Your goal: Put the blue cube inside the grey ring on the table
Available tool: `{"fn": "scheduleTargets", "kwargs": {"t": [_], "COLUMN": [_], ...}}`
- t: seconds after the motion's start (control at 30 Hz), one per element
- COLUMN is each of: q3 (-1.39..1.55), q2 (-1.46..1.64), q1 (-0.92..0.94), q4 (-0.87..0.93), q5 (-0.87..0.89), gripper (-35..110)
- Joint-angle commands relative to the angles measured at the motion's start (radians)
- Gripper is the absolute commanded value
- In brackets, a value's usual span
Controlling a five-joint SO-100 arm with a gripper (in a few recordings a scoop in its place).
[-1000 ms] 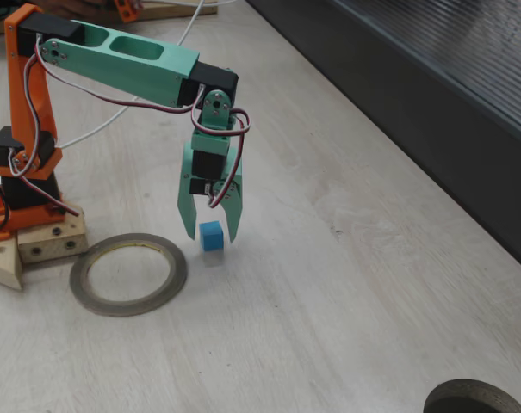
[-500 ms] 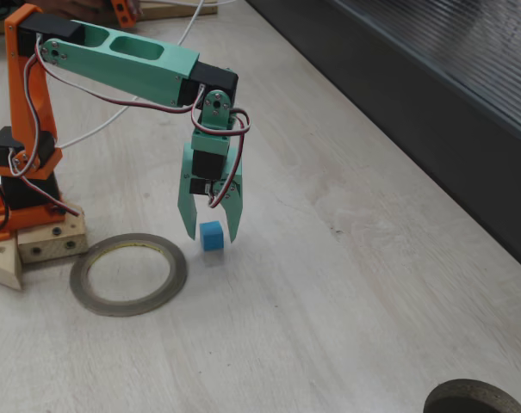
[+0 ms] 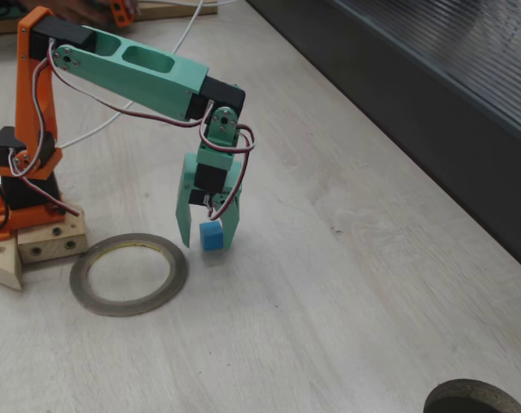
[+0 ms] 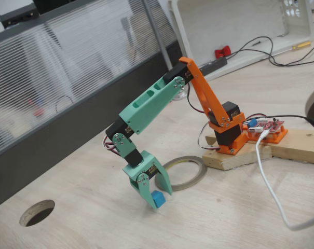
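The blue cube point(image 3: 211, 235) sits on the pale wood table point(image 3: 346, 284), just right of the grey ring point(image 3: 175, 274). My green gripper point(image 3: 207, 244) points down over the cube, open, with one finger on each side of it and its tips close to the table. A small gap shows between the left finger and the cube. In the other fixed view the blue cube point(image 4: 157, 198) lies between the fingers of the gripper point(image 4: 161, 200), in front of the grey ring point(image 4: 201, 169). The ring lies flat with nothing inside it.
The arm's orange base point(image 3: 27, 172) stands on wooden blocks point(image 3: 49, 241) left of the ring. A dark ribbed wall panel point(image 3: 432, 95) runs along the table's far edge. A dark round thing point(image 3: 475, 397) sits at the bottom right. A white cable point(image 4: 271, 192) trails beside the base.
The gripper has dropped lower and shifted slightly left, so its fingers now straddle the cube near the table. The cube and ring have not moved.
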Motion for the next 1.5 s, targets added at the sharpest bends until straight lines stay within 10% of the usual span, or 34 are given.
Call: {"fn": "scheduleTargets", "kwargs": {"t": [0.0, 0.93, 1.47], "q3": [-0.003, -0.011, -0.014], "q2": [0.023, 0.025, 0.025], "q1": [0.011, 0.011, 0.011], "q4": [0.009, 0.009, -0.002], "q5": [0.017, 0.012, 0.014], "gripper": [36, 36, 4]}}
